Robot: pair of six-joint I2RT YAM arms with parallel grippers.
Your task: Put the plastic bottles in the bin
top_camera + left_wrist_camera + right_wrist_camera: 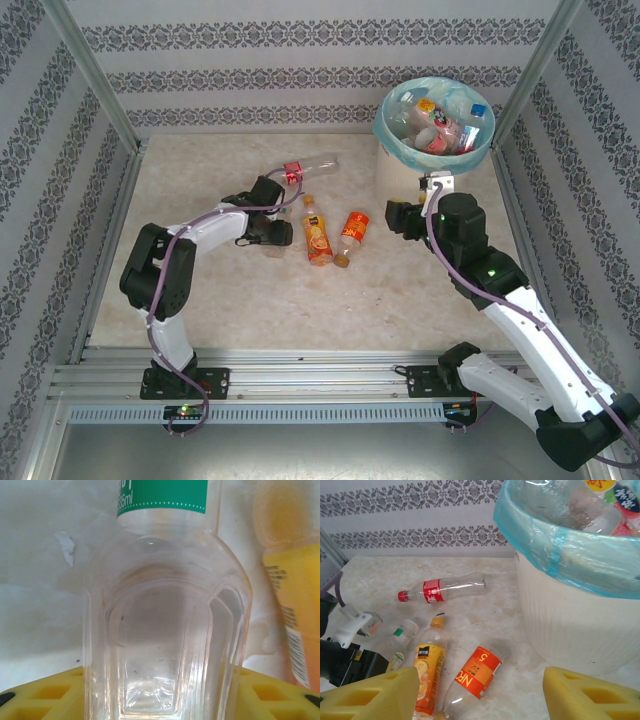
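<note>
Inside left claw (pixel 160 700), green-labelled clear bottle (pixel 165 605).

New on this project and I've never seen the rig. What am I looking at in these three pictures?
Two robot arms are bolted at the near edge of a table, set to put plastic bottles in a bin. One picture looks down from above and behind; the other two come from a camera on each wrist, so the yellow blocks are that arm's own fingers. The bin, lined with a teal bag, already holds several bottles. Three lie loose: a red-label bottle, a yellow-label bottle and an orange-label bottle. The left hand has a clear green-label bottle between its fingers; whether it grips yet is unclear. The right hand is open, empty, near the bin.
</note>
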